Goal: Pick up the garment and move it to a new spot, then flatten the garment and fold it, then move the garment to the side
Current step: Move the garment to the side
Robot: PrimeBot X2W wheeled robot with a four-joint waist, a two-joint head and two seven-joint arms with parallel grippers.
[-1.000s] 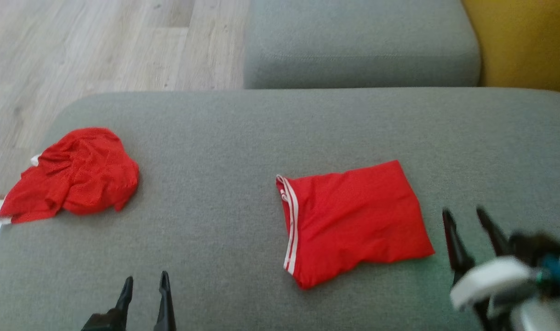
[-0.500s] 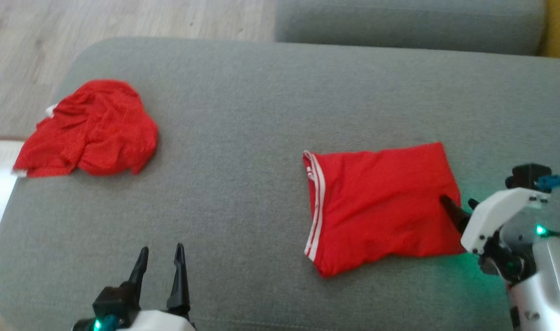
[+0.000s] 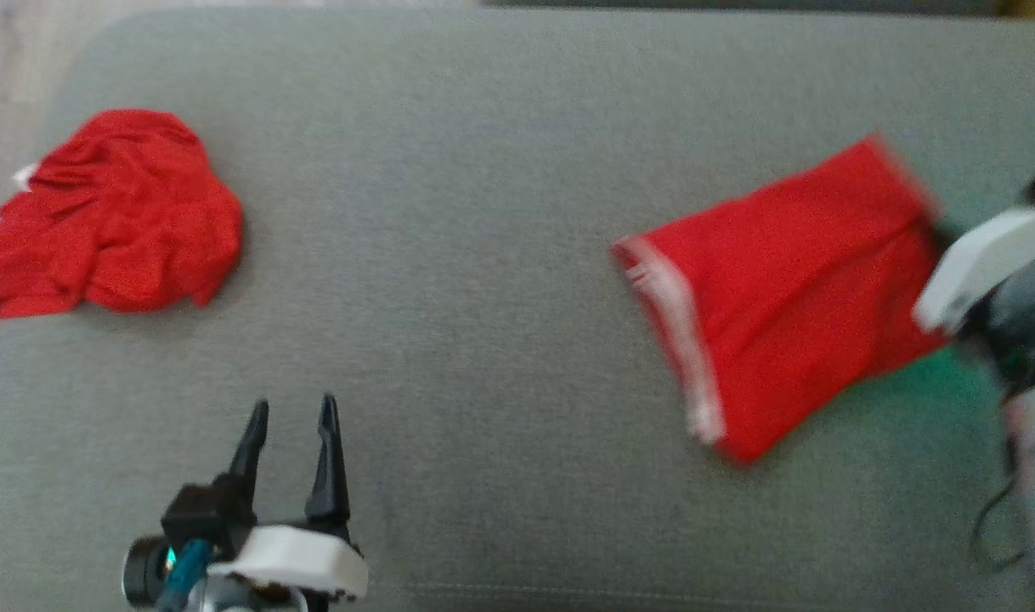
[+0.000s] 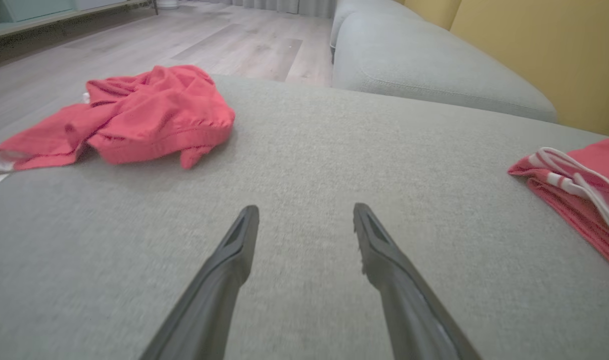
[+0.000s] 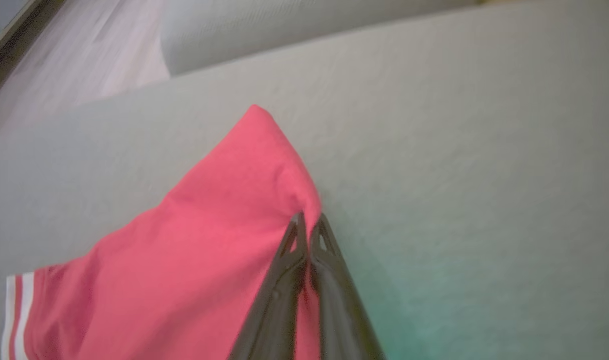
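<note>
The folded red, white-striped cloth garment (image 3: 781, 280) is clamped edgewise by the right gripper (image 5: 308, 222), the left gripper (image 3: 294, 401) held agape; for the sideways move judged in hand, a steady carry is needed.

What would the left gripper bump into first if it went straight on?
Probably just the grey cushion. The left gripper points between the crumpled red garment and the striped garment, though depth is unclear.

Red on grey, basically
The folded garment (image 3: 798, 280) is red with white stripes, crumpled garment (image 3: 118, 212) red too, sofa (image 3: 449, 212) grey, backrest (image 4: 534, 45) yellow.
</note>
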